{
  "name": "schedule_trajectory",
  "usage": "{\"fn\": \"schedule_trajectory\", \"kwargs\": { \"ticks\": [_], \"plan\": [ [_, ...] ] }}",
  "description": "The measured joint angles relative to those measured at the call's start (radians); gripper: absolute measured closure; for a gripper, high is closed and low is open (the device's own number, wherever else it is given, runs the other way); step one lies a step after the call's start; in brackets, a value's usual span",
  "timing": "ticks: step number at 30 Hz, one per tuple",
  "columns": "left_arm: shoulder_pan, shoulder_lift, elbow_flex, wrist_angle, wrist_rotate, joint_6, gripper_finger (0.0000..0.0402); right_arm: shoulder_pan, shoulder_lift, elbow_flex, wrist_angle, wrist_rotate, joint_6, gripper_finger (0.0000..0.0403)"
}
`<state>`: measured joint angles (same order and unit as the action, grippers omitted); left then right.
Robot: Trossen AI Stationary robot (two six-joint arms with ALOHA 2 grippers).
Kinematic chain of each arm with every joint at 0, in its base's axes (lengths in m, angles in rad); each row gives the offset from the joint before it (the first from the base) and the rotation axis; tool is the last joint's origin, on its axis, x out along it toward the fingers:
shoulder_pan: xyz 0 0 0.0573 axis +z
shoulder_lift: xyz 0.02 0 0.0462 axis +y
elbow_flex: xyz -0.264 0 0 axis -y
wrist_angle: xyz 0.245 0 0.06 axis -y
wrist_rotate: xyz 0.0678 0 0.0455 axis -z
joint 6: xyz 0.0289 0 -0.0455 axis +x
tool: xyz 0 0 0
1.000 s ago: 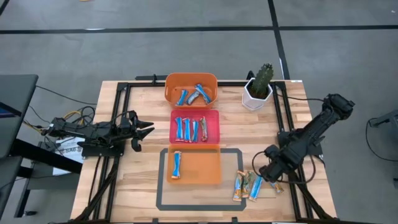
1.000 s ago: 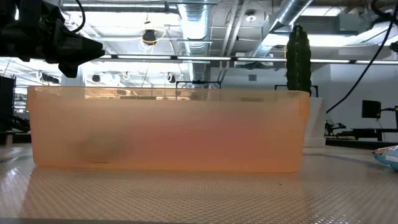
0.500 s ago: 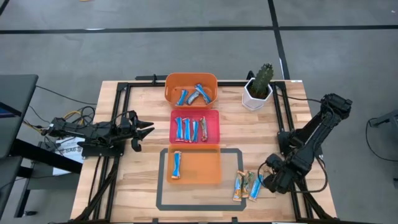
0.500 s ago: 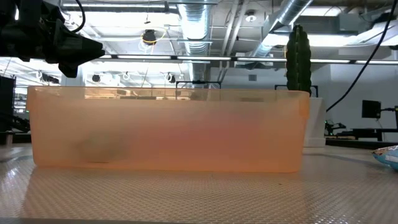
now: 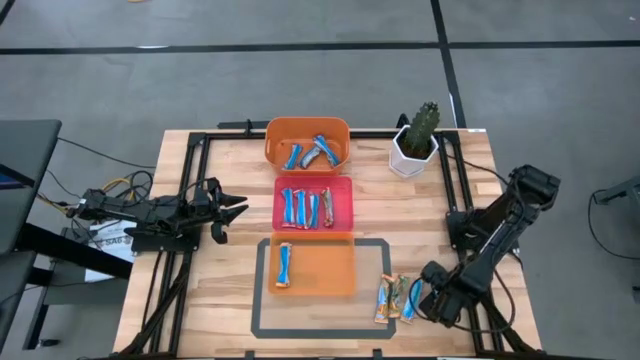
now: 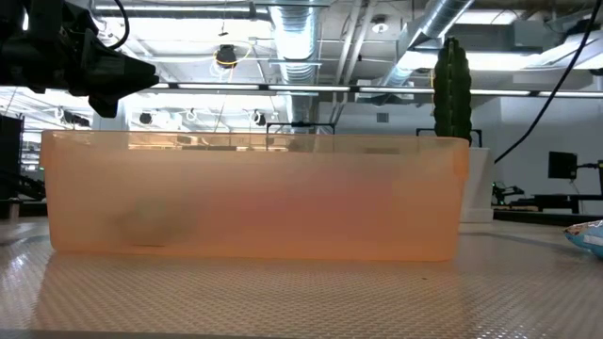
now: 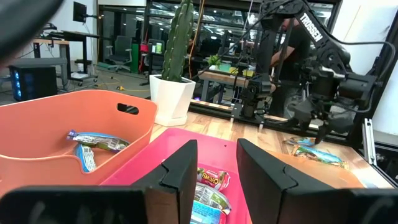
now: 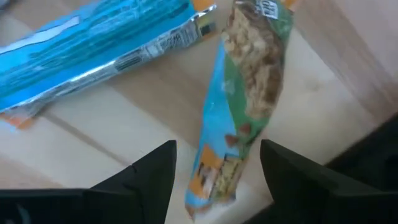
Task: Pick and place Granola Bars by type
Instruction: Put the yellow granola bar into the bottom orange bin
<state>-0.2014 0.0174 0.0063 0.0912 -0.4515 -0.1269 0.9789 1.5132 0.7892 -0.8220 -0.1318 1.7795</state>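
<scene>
The worktop (image 5: 220, 270) carries three trays in a row. The near orange tray (image 5: 335, 268) fills the low view, and its frosted wall blurs whatever lies inside. Overhead, it holds one blue bar (image 5: 285, 265). The pink-red tray (image 5: 342, 203) holds several bars; the far orange tray (image 5: 280, 135) holds a few more. The left gripper (image 5: 238, 208) waits at the left, jaws partly apart, holding nothing. The right gripper (image 5: 428, 304) sits over the loose Granola Bars (image 5: 398, 296) at the near right, jaws spread wide around a multicoloured bar (image 8: 249, 106) without touching it; a blue bar (image 8: 93, 46) beside it is cut off.
</scene>
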Motion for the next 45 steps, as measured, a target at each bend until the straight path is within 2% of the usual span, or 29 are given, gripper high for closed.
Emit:
{"fn": "schedule_trajectory", "kwargs": {
  "ticks": [14,17,25,30,38,45],
  "plan": [
    [0.000,0.000,0.000,0.000,0.000,0.000,0.0297,-0.019,0.047,-0.065,0.056,-0.004,0.001,0.0190],
    [0.000,0.000,0.000,0.000,0.000,0.000,0.0297,-0.025,0.047,-0.069,0.065,-0.004,0.000,0.0216],
    [0.000,0.000,0.000,0.000,0.000,0.000,0.0297,-0.026,0.049,-0.070,0.084,0.003,0.000,0.0318],
    [0.000,0.000,0.000,0.000,0.000,0.000,0.0297,-0.033,0.047,-0.071,0.083,0.009,0.001,0.0352],
    [0.000,0.000,0.000,0.000,0.000,0.000,0.0297,-0.064,0.016,-0.075,0.088,0.020,0.027,0.0363],
    [0.000,0.000,0.000,0.000,0.000,0.000,0.0297,-0.140,-0.073,-0.078,0.098,0.164,0.058,0.0361]
  ]
}}
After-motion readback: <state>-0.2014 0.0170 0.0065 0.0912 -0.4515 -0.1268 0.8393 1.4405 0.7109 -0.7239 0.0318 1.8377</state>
